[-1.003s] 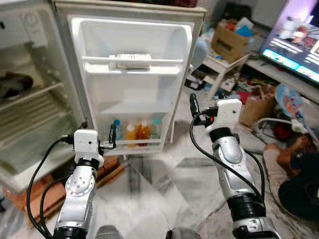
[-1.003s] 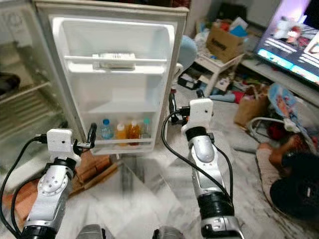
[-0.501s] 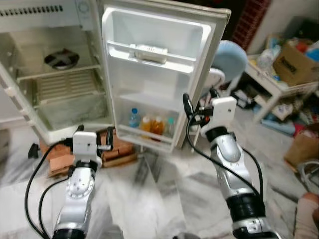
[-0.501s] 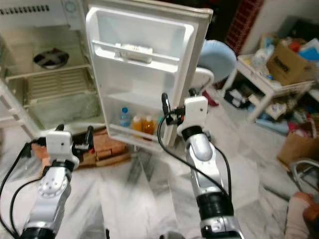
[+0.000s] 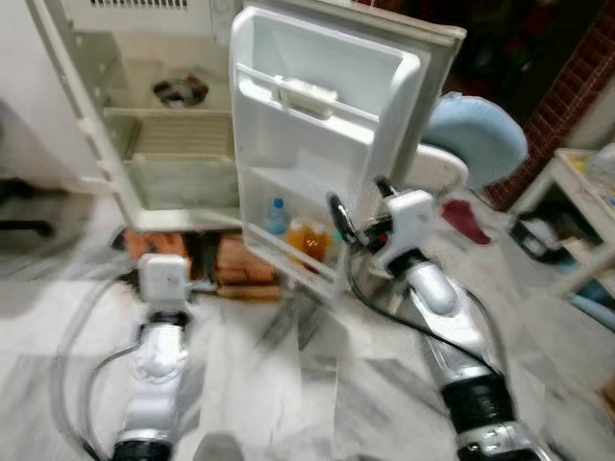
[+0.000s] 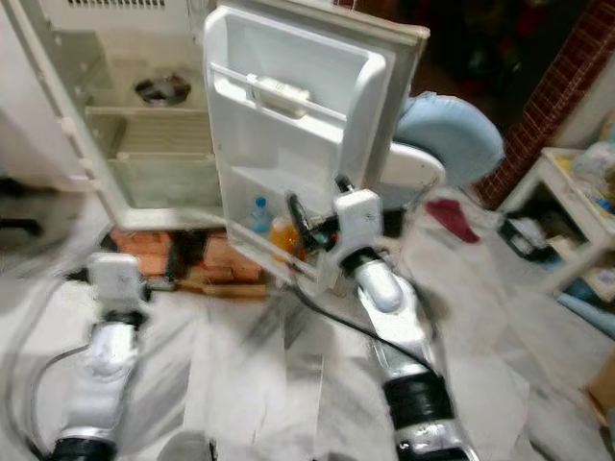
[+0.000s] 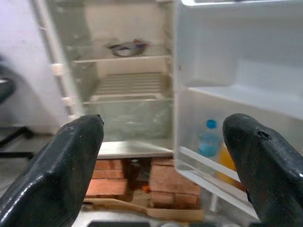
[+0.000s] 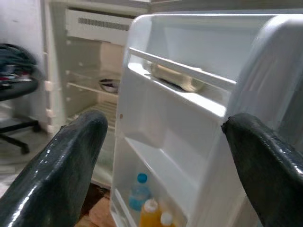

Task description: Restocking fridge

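The fridge (image 5: 178,144) stands open, and its white door (image 5: 327,125) swings out toward me. In the door's bottom shelf stand a blue-capped water bottle (image 5: 277,216) and orange drink bottles (image 5: 306,235). A white packet (image 5: 307,93) lies on the door's upper shelf. A dark bowl (image 5: 178,91) sits on a shelf inside. My right gripper (image 5: 360,206) is open and empty, raised just in front of the door's bottom shelf. My left gripper (image 7: 163,125) is open and empty too, held low before the fridge's base.
Red bricks (image 5: 235,269) prop up the fridge. A pale blue chair (image 5: 476,139) stands behind the door, with a red cloth (image 5: 471,221) on the floor beside it. A black office chair (image 5: 19,206) is at the left and a white rack (image 5: 586,192) at the right. The floor is grey marble.
The whole picture has swung left and blurred, so the camera moved. The fridge interior now sits more central. Both arms keep the same raised pose, with the right gripper nearer the door's bottom shelf.
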